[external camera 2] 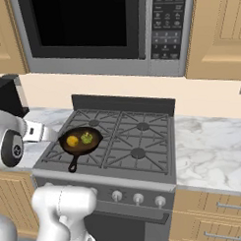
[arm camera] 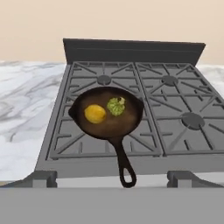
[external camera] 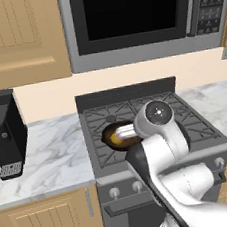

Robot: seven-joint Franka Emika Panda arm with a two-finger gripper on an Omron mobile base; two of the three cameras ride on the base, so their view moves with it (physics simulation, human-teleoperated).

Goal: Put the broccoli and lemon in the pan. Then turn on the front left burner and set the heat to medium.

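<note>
The pan [arm camera: 109, 116] sits on the grate over the front left burner, whose cap is hidden beneath it; its handle [arm camera: 124, 164] points toward the stove front. Inside lie the lemon [arm camera: 95, 113] on the left and the broccoli [arm camera: 116, 106] to its right, close together. Pan [external camera 2: 81, 140], lemon [external camera 2: 72, 141] and broccoli [external camera 2: 86, 138] also show in the right base view. My gripper [arm camera: 113, 179] hangs open in front of the stove, back from the pan, fingertips [arm camera: 41, 178] wide apart and empty. In the left base view my arm covers much of the pan [external camera: 113, 138].
Control knobs [external camera 2: 138, 198] line the stove's front panel. Three other burners [arm camera: 192, 120] stand bare. A microwave [external camera: 139, 16] hangs above the stove. A black coffee machine [external camera: 4, 134] stands on the marble counter [external camera: 50, 158] to the left; more counter [external camera 2: 212, 149] lies to the right.
</note>
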